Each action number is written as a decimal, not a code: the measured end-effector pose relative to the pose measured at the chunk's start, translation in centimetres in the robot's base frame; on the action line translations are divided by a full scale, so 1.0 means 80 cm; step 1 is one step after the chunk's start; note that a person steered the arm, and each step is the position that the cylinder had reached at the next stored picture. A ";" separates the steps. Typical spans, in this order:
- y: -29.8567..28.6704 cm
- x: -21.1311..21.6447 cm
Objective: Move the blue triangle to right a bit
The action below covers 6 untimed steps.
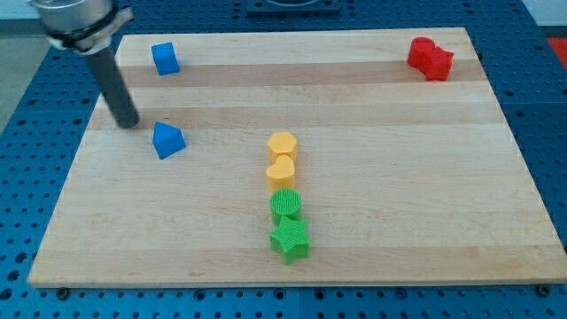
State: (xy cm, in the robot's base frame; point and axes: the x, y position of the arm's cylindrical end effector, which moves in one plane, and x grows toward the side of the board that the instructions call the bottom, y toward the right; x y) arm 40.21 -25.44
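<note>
Nearest you, at the view's bottom, the green star (290, 240) touches the green round block (285, 205) just above it. Above those, the yellow heart (280, 171) and yellow hexagon (282, 144) sit pressed together, continuing the same column. To the view's left you find the blue triangle (167, 139) on the wooden counter (425, 177). My tip (128, 122) rests just left of it, slightly higher in the view, near but apart. There is no tool here, only the plain rod. Farther off, a blue cube (164, 58) sits at the top left, and two red blocks (430, 58) touch at the top right.
</note>
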 end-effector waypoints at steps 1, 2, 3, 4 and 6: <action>-0.020 0.055; 0.009 0.064; 0.050 0.034; 0.073 0.027; 0.111 0.020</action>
